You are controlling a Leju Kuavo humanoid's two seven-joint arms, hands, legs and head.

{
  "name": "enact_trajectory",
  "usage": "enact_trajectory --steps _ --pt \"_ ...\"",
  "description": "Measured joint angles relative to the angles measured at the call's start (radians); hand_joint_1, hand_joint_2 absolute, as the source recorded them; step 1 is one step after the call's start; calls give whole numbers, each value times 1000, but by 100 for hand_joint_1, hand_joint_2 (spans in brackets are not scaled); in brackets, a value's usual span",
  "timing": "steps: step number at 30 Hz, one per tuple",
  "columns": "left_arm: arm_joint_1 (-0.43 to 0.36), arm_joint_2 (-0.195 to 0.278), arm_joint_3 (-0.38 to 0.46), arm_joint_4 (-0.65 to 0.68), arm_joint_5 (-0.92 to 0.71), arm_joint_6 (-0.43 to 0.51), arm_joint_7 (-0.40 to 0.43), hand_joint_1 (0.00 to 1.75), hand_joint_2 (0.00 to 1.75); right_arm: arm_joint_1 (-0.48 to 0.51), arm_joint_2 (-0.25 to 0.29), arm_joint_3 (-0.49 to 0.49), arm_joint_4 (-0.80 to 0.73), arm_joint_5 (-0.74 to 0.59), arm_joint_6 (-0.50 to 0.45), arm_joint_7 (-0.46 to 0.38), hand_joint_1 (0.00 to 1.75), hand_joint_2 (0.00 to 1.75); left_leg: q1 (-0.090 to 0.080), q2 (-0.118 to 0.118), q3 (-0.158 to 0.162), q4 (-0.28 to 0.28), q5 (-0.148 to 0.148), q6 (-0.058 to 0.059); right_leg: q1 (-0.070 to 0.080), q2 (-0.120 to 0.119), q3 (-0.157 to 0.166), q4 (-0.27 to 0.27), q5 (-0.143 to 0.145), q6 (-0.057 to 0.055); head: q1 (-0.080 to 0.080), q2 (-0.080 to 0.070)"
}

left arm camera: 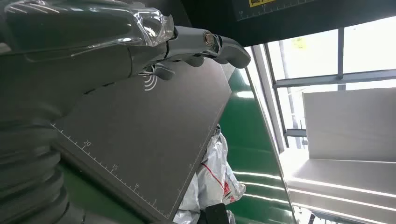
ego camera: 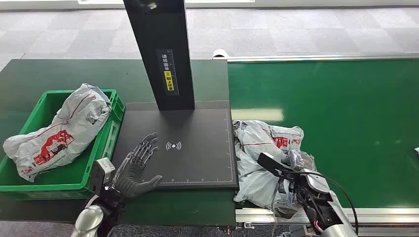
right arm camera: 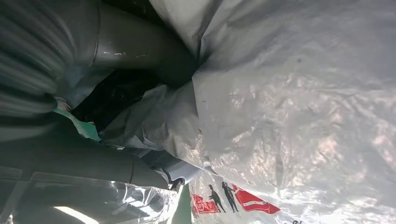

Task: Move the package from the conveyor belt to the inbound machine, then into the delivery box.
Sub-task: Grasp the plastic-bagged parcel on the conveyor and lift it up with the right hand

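Note:
A grey plastic package (ego camera: 262, 143) with red print lies crumpled on the green conveyor belt (ego camera: 336, 123), against the right side of the black inbound machine plate (ego camera: 197, 163). My right hand (ego camera: 296, 170) is on the package's near end and grips it. In the right wrist view its thumb (right arm camera: 135, 46) and fingers (right arm camera: 84, 158) dig into bunched folds of the package (right arm camera: 299, 107). My left hand (ego camera: 136, 165) hovers open, fingers spread, over the plate's near left corner. The left wrist view shows the left hand (left arm camera: 116, 42) above the plate (left arm camera: 140, 140), with the package (left arm camera: 212, 172) beyond its edge.
A green delivery box (ego camera: 109, 138) stands left of the plate and holds another grey and red package (ego camera: 59, 133). The machine's black post (ego camera: 163, 54) rises at the plate's far side. The table's near edge runs just below both hands.

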Motion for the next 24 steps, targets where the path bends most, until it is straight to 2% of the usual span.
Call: enact_trajectory --steps 3,5,6,7,10,11,12,17,24 --pt "0 0 0 0 0 0 -1 0 175 0 1 1 0 0 -3 -3 169 175 0 0 0 0 0 0 0 0 0 0 0 0 0 0" --pt "-1 -1 -1 0 0 -5 -10 0 175 22 20 -14 -32 -10 -52 -55 175 175 1 -1 0 0 0 0 1 0 0 0 0 0 1 0" --pt "-4 -1 -2 1 1 -8 -18 0 175 52 38 -36 -85 -17 -111 -120 175 175 1 -1 -1 0 0 0 1 -1 -1 0 0 0 1 0" --pt "-9 -1 -4 3 1 -10 -27 0 175 89 63 -78 -167 -27 -210 -230 175 175 1 -2 -3 0 0 0 1 -1 -2 0 0 0 0 0" --pt "-30 -3 -17 13 3 -3 -38 0 175 155 129 -253 -418 -57 -591 -633 175 175 2 -4 -5 0 1 0 1 -3 -5 1 0 -1 -5 0" --pt "-35 -3 -21 16 4 1 -39 0 175 163 143 -305 -477 -67 -664 -707 175 175 2 -5 -4 0 0 0 2 -4 -4 1 -1 -1 -5 0" --pt "-36 -3 -24 18 6 4 -41 0 175 172 153 -348 -528 -76 -698 -736 175 175 2 -5 -4 0 0 0 2 -4 -3 1 -2 -1 -5 0" --pt "-46 -1 -32 25 10 8 -42 0 175 220 191 -469 -702 -91 -661 -674 175 175 1 -2 -4 0 0 -1 1 -2 -3 0 -2 -1 -5 0" --pt "-49 -1 -39 28 10 9 -42 0 175 244 210 -522 -793 -96 -656 -668 175 175 1 -2 -3 0 0 -1 1 -1 -3 0 -1 -1 -5 0"
